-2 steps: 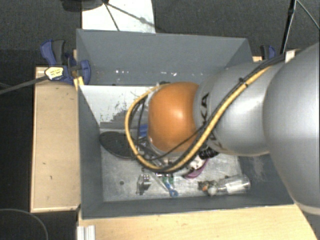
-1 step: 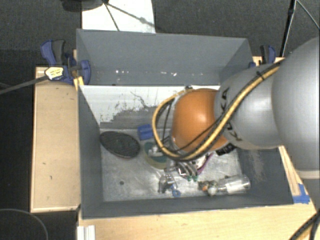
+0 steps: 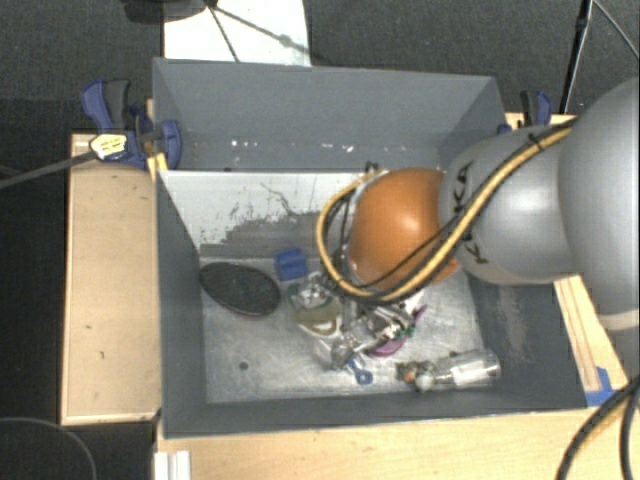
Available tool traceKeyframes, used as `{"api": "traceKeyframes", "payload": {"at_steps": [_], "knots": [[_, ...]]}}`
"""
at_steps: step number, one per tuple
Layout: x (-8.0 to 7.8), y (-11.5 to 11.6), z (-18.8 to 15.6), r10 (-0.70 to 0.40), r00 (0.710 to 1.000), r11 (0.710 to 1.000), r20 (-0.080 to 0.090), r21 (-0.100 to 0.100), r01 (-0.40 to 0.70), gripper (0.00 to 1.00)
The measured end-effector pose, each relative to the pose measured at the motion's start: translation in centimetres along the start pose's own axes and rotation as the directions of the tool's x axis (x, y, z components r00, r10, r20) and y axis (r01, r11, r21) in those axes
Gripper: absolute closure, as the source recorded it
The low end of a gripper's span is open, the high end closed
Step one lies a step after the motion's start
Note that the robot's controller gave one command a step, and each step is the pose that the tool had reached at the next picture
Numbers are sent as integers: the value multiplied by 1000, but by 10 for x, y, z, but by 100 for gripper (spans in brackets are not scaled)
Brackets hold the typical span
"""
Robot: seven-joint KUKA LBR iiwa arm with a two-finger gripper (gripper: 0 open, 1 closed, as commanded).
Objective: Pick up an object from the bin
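Gripper (image 3: 348,336) — low in the mid-bin heap (image 3: 388,345), right of blue block (image 3: 290,263) and black oval disc (image 3: 238,290); clenched or released, cannot tell — apparently grasp stage; next: secure one item, lift clear.

One word can be read: "KUKA", in black capital lettering (image 3: 468,218) on the silver-grey casing of the arm (image 3: 530,208), in the right half of the frame. The letters run in a single line down the curved casing, roughly from the top towards the bottom of the frame, so the word reads sideways. It stands just right of the orange cover (image 3: 395,228), and a yellow-and-black cable (image 3: 500,173) runs across the casing close by the letters. At the left of the frame, beside the upper left corner of the bin (image 3: 320,108), a small yellow tag (image 3: 108,146) carries dark marks too small to read.
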State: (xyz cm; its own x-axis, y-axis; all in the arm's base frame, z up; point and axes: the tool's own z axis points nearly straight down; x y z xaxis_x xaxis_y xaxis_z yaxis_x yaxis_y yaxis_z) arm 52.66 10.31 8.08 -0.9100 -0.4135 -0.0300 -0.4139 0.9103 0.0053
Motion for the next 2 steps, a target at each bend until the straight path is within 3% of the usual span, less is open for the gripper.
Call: {"api": "traceKeyframes", "payload": {"at_steps": [1,2], "knots": [[-5,1,-3,7,1000,1000,19,1,-7,100],[-9,-18,-131,6,1000,1000,-19,8,-6,100]]}}
